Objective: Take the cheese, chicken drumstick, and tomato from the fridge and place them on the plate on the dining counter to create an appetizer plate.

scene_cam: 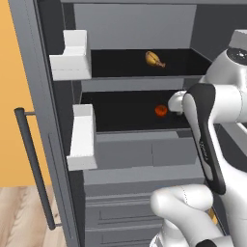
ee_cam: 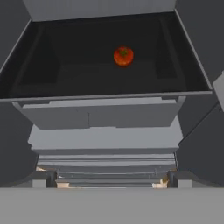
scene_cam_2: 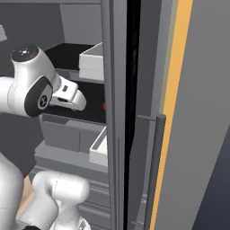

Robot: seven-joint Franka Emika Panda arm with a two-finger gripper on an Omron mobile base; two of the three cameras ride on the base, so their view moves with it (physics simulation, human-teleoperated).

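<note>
Around the black shelf's [ee_cam: 65, 78] middle, we judge the small round red tomato [ee_cam: 124, 56] light, smooth, squashable; our open pincer [ee_cam: 112, 181] should straddle its middle.

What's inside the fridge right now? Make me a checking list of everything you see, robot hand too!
Surface: black fridge shelves, two levels, door open.
Job's things: chicken drumstick on the upper shelf; tomato alone on the lower shelf, upright, green top showing.
Clutter: white door bins, contents not visible.
Grippers: gripper open, holding nothing, aimed at the tomato, not touching it.
Cables: nothing seen.
Surroundings: grey drawers below the shelves; dark bar handle on the door; orange wall; wooden floor.
</note>
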